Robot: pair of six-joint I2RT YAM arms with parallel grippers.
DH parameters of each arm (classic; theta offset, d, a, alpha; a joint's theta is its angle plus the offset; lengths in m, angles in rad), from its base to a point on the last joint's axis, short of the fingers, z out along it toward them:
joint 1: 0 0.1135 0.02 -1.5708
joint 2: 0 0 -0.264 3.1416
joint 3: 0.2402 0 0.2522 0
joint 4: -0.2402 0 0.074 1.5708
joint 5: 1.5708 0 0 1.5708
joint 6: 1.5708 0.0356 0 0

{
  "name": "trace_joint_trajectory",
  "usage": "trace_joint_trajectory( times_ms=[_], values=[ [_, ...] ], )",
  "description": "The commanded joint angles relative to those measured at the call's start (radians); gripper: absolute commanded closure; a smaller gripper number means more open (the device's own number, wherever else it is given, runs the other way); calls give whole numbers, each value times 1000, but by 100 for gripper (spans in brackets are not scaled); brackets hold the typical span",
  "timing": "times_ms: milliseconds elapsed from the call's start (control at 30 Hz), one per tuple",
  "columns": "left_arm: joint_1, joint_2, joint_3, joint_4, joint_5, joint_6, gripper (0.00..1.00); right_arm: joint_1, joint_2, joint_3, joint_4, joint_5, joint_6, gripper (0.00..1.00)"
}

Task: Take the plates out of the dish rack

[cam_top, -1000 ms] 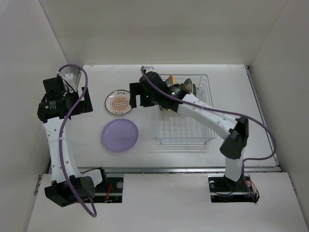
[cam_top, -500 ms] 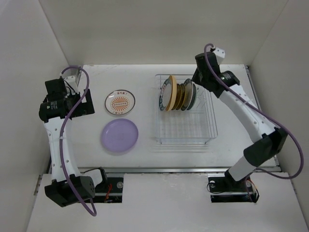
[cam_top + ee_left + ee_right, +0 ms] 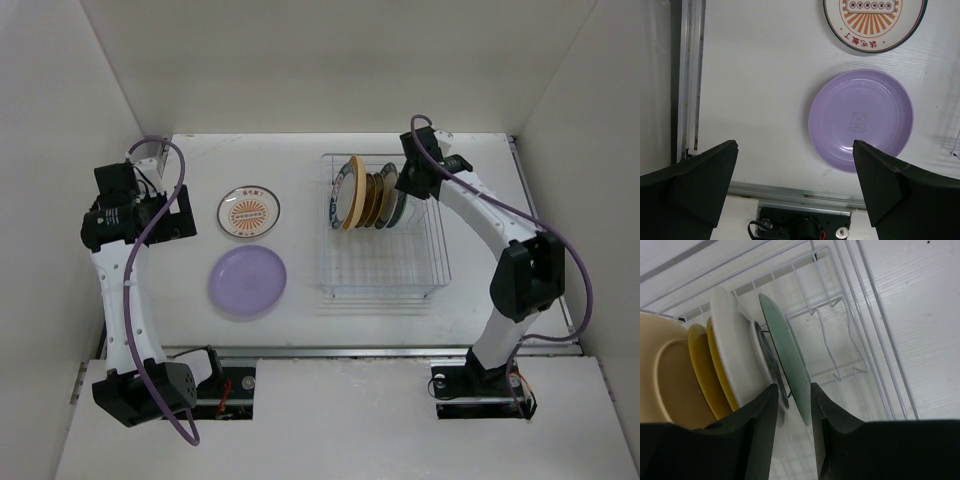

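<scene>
We see the dish rack (image 3: pixel 385 275) toward 3 o'clock on the surface (image 3: pixel 300 160). Plates stand on edge at its 12 o'clock end, among them a pale yellow plate (image 3: pixel 665 380), a mustard plate (image 3: pixel 715 370), a white plate (image 3: pixel 735 355) and a green plate (image 3: pixel 785 350). The right end effector (image 3: pixel 792 386) is slightly parted around the green plate's rim, with a gap left beside it. The orange-patterned plate (image 3: pixel 249 212) lies flat toward 9 o'clock, with the lavender plate (image 3: pixel 247 281) at its 6 o'clock. The left end effector (image 3: pixel 795 145) hovers above them, spread wide and empty.
</scene>
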State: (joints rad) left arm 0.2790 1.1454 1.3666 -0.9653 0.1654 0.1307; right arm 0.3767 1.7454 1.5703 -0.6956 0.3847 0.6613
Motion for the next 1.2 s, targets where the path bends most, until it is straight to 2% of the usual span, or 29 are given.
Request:
trace_joint_trajectory(
  times_ms=[0,167,267,300,367,633,733,833,900,967,1000,1033,1067,1100,1133,1167],
  values=[
    [3,4,22,-16,13,12,0,-12,67,-1,90,-67,-9,62],
    [3,4,22,-26,13,12,0,-12,100,-1,114,-86,-9,64],
    [3,4,22,-26,13,12,0,-12,91,-10,114,-40,-9,78],
    [3,4,22,-35,23,12,0,-12,82,-10,98,-24,-9,90],
    [3,4,22,-35,34,12,0,-12,42,-10,68,22,-9,100],
    [3,4,54,-53,95,12,0,25,-145,89,-59,203,-67,100],
    [3,-6,54,-62,132,12,0,54,-182,187,-181,325,-78,100],
    [3,-6,63,-72,215,41,1,74,-202,283,-310,436,-78,100],
    [3,-15,74,-72,324,67,1,99,-225,295,-346,463,-56,100],
    [3,-15,100,-81,417,110,1,126,-271,286,-325,421,-45,100],
    [3,-6,100,-91,530,125,1,142,-294,261,-288,380,-45,100],
    [3,-6,110,-92,589,142,1,169,-319,179,-236,259,-55,100],
    [3,3,111,-92,646,156,1,182,-364,127,-99,179,-71,100],
    [3,14,111,-92,758,177,1,182,-382,73,-23,92,-107,100],
    [3,23,111,-92,811,191,1,194,-392,18,51,-76,-108,100],
    [3,33,111,-92,854,204,1,194,-392,-69,170,-146,-108,100]
  ],
)
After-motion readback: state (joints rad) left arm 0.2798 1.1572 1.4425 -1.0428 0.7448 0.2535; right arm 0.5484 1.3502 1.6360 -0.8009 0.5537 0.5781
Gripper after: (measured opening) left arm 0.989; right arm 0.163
